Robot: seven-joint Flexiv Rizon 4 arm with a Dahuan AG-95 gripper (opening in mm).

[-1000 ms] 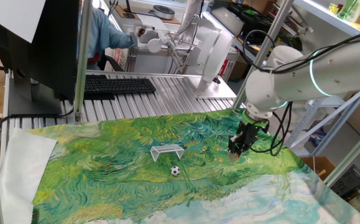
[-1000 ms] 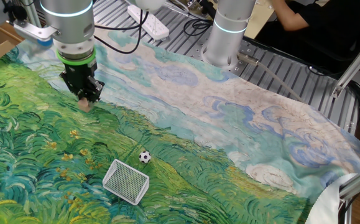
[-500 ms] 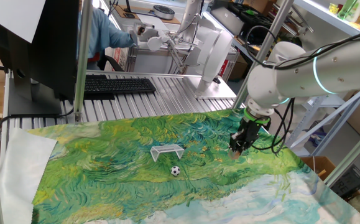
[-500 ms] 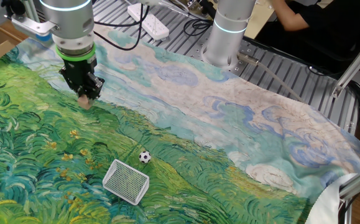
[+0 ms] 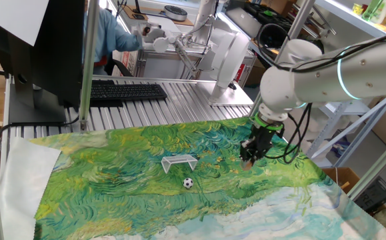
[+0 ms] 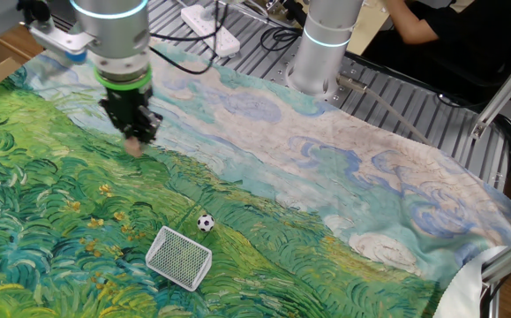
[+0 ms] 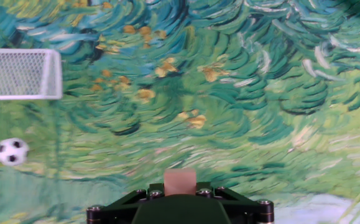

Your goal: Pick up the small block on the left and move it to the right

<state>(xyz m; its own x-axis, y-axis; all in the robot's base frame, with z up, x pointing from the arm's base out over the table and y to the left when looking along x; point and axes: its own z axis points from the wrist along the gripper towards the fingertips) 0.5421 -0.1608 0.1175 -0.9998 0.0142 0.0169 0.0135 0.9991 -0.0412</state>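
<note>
The small tan block [image 7: 180,182] sits between the jaws of my gripper [image 7: 180,186], which is shut on it. In one fixed view the gripper [image 5: 249,160] hangs well above the painted cloth, right of the white goal frame [image 5: 179,162] and the soccer ball [image 5: 188,183]; the block [image 5: 247,165] shows at its tip. In the other fixed view the gripper [image 6: 135,141] holds the block [image 6: 134,147] over the cloth, far from the ball [image 6: 205,223] and goal [image 6: 178,258]. The hand view shows the goal [image 7: 21,73] and ball [image 7: 11,151] at the left.
A green and blue painted cloth [image 5: 113,187] covers the table. A keyboard [image 5: 126,92] and monitor stand lie behind it. A second arm's base [image 6: 326,44] stands at the cloth's far edge, with a power strip [image 6: 211,31] beside it. A person sits behind.
My gripper has risen slightly and moved with the block toward the goal side; in the other fixed view it shifted to the right. The ball and goal have not moved.
</note>
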